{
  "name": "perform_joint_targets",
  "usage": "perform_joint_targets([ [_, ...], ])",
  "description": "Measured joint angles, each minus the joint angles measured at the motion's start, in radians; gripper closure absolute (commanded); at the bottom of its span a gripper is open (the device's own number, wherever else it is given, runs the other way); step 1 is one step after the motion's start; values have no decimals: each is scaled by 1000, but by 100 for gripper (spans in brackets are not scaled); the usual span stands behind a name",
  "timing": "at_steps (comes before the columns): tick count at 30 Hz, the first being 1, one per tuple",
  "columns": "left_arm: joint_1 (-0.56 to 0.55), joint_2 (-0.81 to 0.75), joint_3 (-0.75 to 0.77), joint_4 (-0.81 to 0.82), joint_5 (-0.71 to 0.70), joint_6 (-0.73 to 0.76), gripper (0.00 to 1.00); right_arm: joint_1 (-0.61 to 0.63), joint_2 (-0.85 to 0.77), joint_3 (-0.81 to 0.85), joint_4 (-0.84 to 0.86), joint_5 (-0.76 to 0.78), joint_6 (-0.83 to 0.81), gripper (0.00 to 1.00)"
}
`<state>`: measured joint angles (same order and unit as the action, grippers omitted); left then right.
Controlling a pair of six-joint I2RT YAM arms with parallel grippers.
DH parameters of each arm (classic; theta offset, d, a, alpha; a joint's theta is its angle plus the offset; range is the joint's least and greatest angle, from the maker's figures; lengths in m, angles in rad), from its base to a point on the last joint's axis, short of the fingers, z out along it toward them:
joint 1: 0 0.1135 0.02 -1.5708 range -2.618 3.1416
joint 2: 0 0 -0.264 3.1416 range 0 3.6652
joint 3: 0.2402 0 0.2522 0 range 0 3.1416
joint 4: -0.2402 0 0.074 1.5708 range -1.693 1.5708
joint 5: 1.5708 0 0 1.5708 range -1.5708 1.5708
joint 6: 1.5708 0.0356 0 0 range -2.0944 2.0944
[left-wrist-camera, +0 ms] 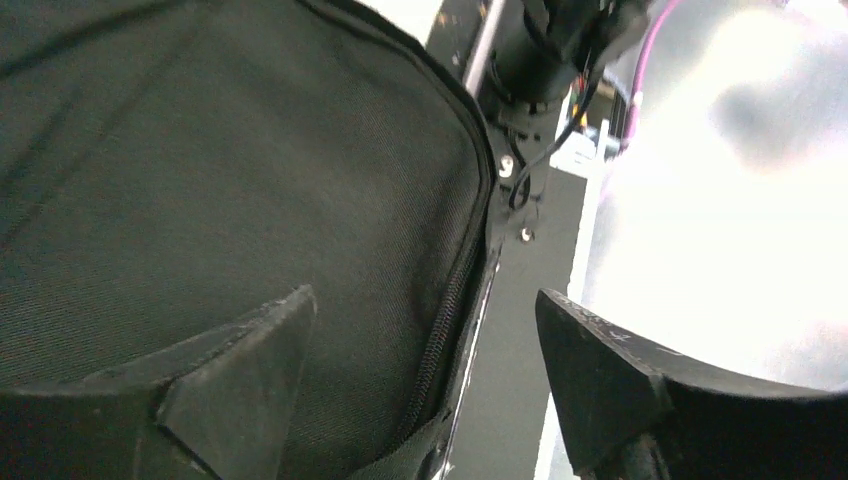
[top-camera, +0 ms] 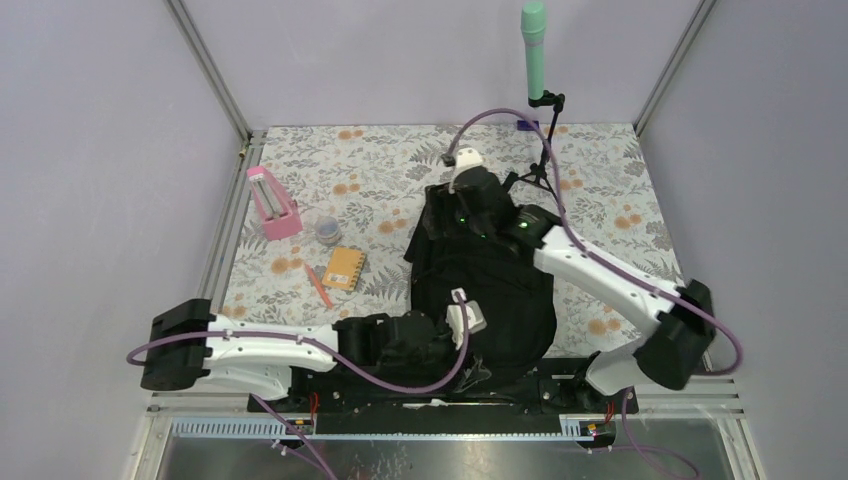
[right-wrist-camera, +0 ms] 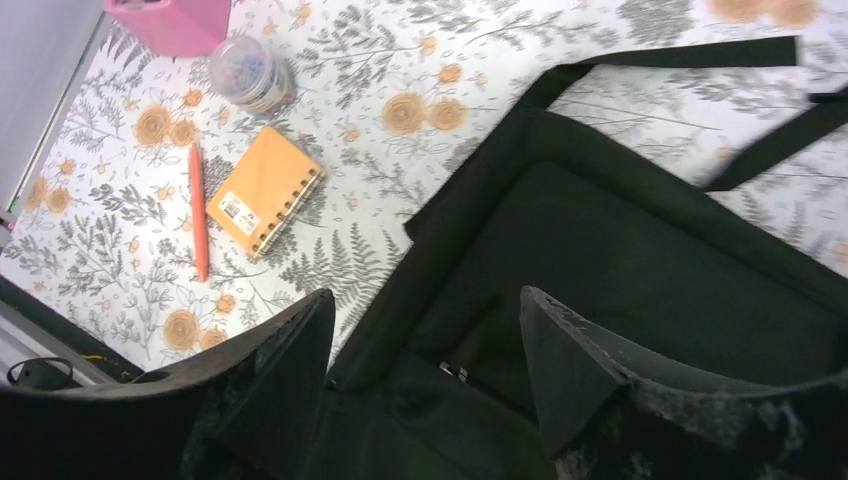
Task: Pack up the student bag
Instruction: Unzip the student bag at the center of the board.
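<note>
The student bag (top-camera: 500, 290) is a large black backpack lying in the middle of the table. My left gripper (top-camera: 485, 350) is at its near edge. In the left wrist view the left gripper (left-wrist-camera: 425, 295) is open and empty, one finger over the bag's fabric (left-wrist-camera: 230, 180), the zipper (left-wrist-camera: 455, 300) between the jaws. My right gripper (top-camera: 470, 225) hovers over the bag's far end. In the right wrist view the right gripper (right-wrist-camera: 425, 293) is open and empty above the bag (right-wrist-camera: 640, 260) and its straps.
An orange notebook (top-camera: 344, 267) (right-wrist-camera: 265, 190), an orange pen (top-camera: 318, 286) (right-wrist-camera: 198, 210), a small jar (top-camera: 328, 231) (right-wrist-camera: 247, 75) and a pink box (top-camera: 272, 203) lie left of the bag. A green microphone (top-camera: 534, 50) on a stand is behind it.
</note>
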<state>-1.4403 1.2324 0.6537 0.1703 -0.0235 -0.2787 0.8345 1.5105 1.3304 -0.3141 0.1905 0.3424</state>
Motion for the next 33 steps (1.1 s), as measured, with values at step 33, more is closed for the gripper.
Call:
perform_joint_targets([
  [33,400,-393,23,-301,-116,-291,10,-501,-258,-539,197,-815,-47,34],
])
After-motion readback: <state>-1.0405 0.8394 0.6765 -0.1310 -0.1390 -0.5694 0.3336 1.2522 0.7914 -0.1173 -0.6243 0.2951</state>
